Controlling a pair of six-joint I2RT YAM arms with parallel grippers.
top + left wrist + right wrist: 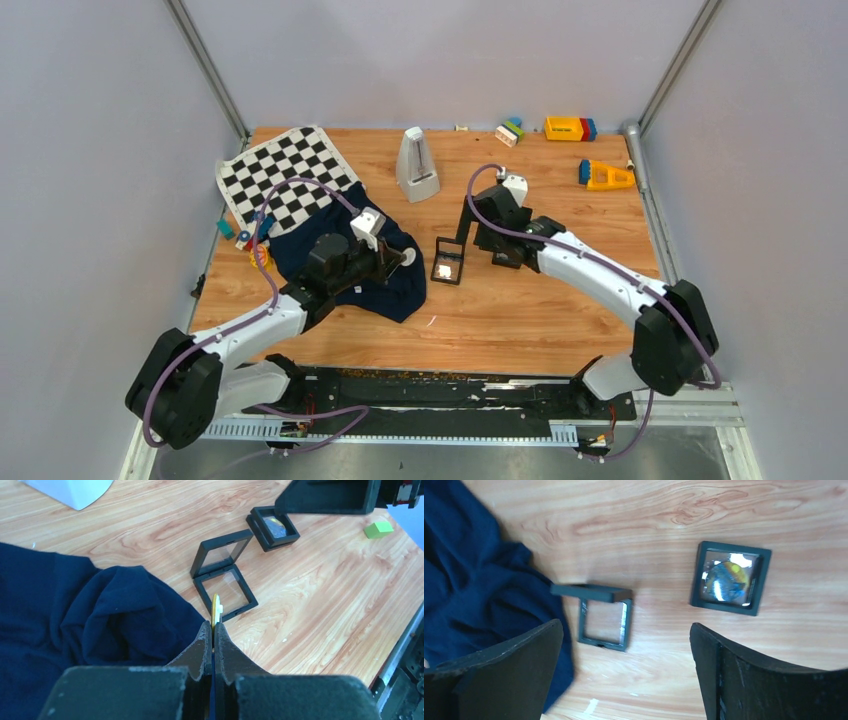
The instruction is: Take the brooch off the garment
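Observation:
The navy garment [345, 285] lies crumpled at the left middle of the table. My left gripper [398, 260] is at its right edge, shut on the small whitish brooch [408, 256]. In the left wrist view the brooch [216, 611] stands edge-on just past the closed tips of that gripper [213, 630], beside the garment [100, 610] and over an open black box [225, 577]. I cannot tell whether it is still pinned to the cloth. My right gripper [485, 240] is open and empty above the table [626, 627]; the garment [469, 590] shows at left.
The open black box [604, 615] and a closed black box [730, 577] with something blue and yellow inside lie under the right gripper. A checkered mat [285, 175], a white metronome [418, 165] and coloured blocks [570, 128] stand farther back.

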